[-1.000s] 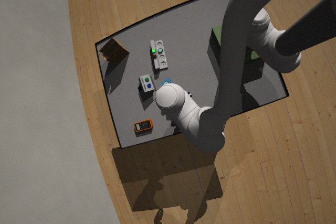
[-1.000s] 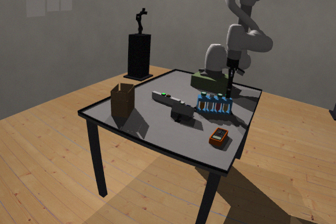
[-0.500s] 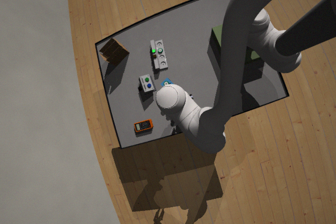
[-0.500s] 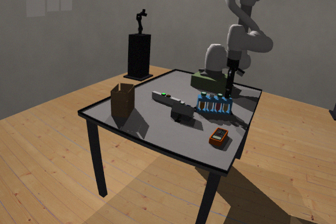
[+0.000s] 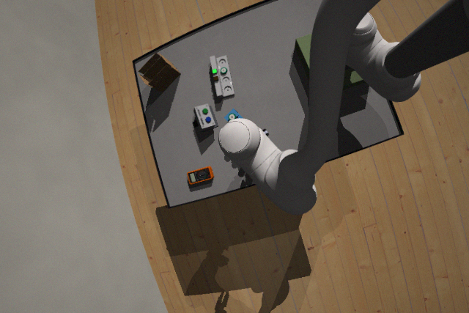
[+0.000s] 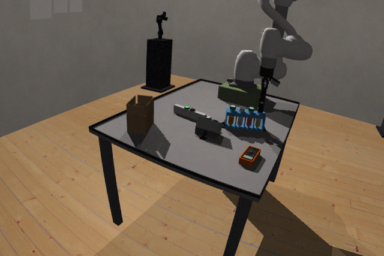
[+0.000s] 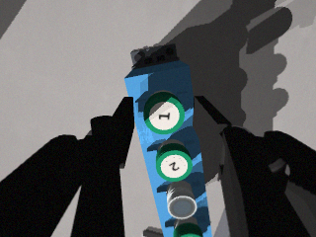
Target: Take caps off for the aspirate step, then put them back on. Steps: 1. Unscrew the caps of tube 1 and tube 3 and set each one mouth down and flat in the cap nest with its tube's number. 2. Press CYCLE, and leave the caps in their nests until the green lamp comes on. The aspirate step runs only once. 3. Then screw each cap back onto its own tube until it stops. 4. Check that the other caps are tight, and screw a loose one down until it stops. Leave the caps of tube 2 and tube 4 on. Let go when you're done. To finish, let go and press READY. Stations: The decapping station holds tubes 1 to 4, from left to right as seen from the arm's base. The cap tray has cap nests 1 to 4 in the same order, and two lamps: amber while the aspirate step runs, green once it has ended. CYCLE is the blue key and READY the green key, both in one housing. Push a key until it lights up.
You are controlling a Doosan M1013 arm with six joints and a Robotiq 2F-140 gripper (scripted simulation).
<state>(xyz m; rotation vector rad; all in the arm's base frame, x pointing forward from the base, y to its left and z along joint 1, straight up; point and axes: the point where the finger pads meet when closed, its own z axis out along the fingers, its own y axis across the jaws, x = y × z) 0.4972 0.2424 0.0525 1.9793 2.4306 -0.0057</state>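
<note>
The blue tube rack [image 7: 170, 163] holds the tubes in a row. In the wrist view tube 1's green cap [image 7: 164, 116] sits on its tube, with tube 2's cap [image 7: 173, 165] below it in the picture. Tube 3 [image 7: 180, 204] stands open with no cap. Tube 4's cap [image 7: 189, 231] shows at the bottom edge. My gripper [image 7: 163, 111] is open, its two fingers on either side of cap 1 with a gap on each side. One green cap [image 5: 223, 70] lies in a nest of the cap tray [image 5: 222, 75]. The green lamp [image 5: 214, 70] is lit.
The key housing [image 5: 204, 116] with the green key [image 5: 205, 111] and blue key [image 5: 207, 119] stands between the tray and the rack [image 6: 245, 120]. An orange multimeter [image 5: 199, 175] lies near the table edge. A cardboard box [image 5: 159, 71] stands at the far corner.
</note>
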